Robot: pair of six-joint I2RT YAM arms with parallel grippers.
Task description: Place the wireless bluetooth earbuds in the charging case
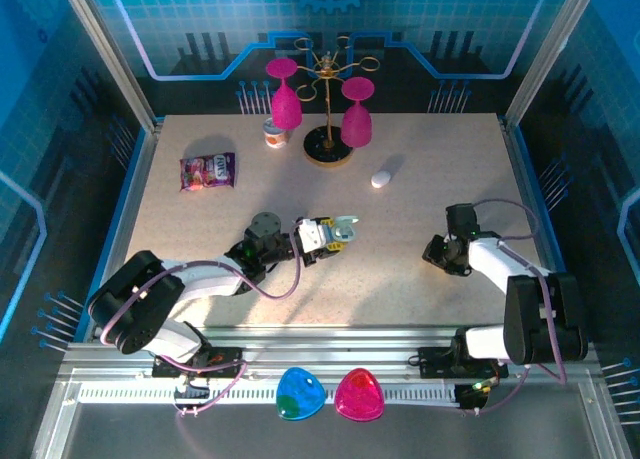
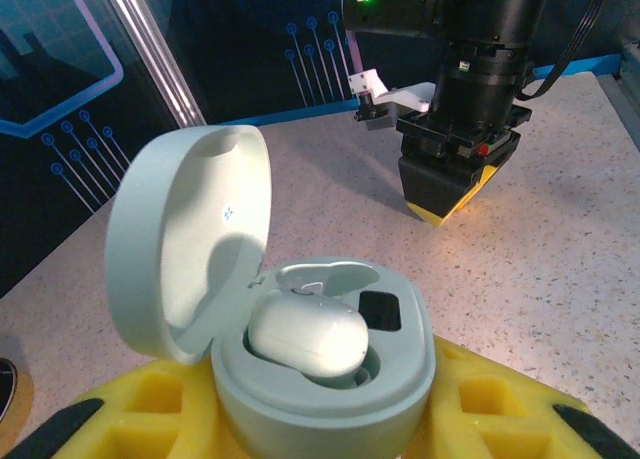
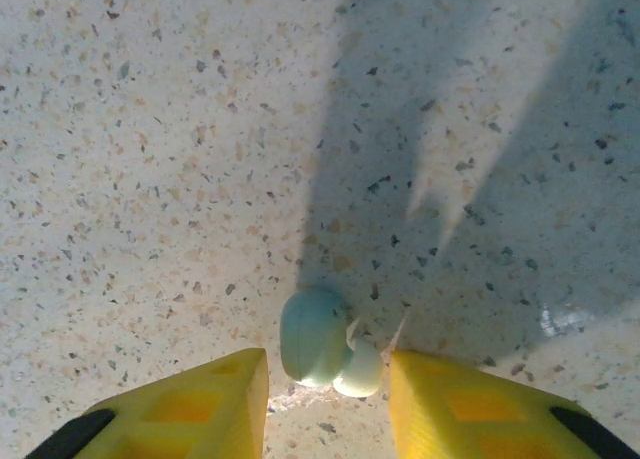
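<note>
Speckled desk (image 3: 150,129), right wrist view: loose earbud (image 3: 322,341) lying between parted right hand (image 3: 328,379). Left wrist view: left hand (image 2: 320,404) clamped around open charging case (image 2: 385,374), seated earbud (image 2: 305,337) inside.

A speckled beige table (image 1: 430,144) fills the middle of the top view, boxed in by blue walls (image 1: 450,19) printed with grids and circuit lines. Slanted metal posts (image 1: 110,54) stand at upper left and upper right, and a metal rail (image 1: 350,337) runs along the bottom. Soft shadows lie across the tabletop.
</note>
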